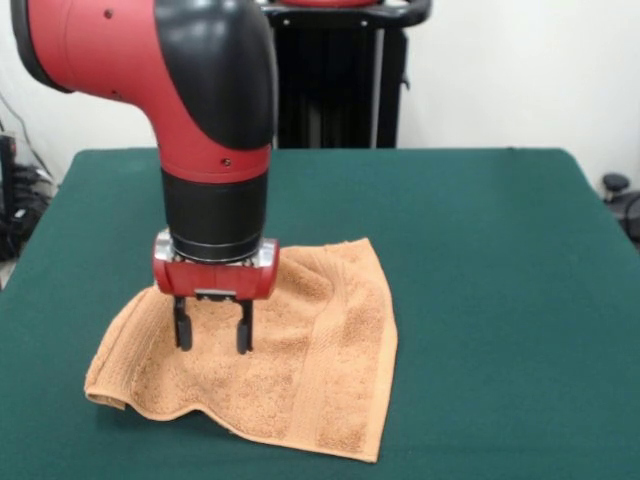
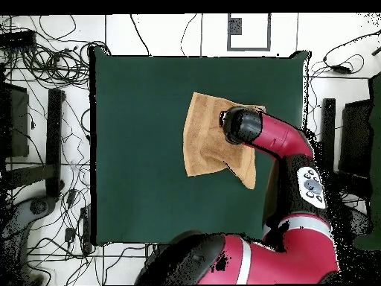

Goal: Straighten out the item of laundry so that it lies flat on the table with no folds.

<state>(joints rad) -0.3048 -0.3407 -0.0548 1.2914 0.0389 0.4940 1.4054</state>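
Two camera positions are used. In the front view, the table (image 1: 480, 250) is seen from across its near edge at a low, slanting angle, close in, with the arm (image 1: 200, 110) entering from 12 o'clock and the towel (image 1: 300, 370) lying toward 7 o'clock. In the overhead view, the whole table (image 2: 141, 149) is seen straight down from higher up, with surrounding floor included and the arm (image 2: 286, 149) entering from 5 o'clock. The tabletop, towel (image 2: 205, 138) and arm are shared by both views.

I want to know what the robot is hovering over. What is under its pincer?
Under the open pincer lies the orange towel, rumpled on the green table. The tips hover above the cloth. The table beneath the towel is covered, and the arm hides part of the towel from above.
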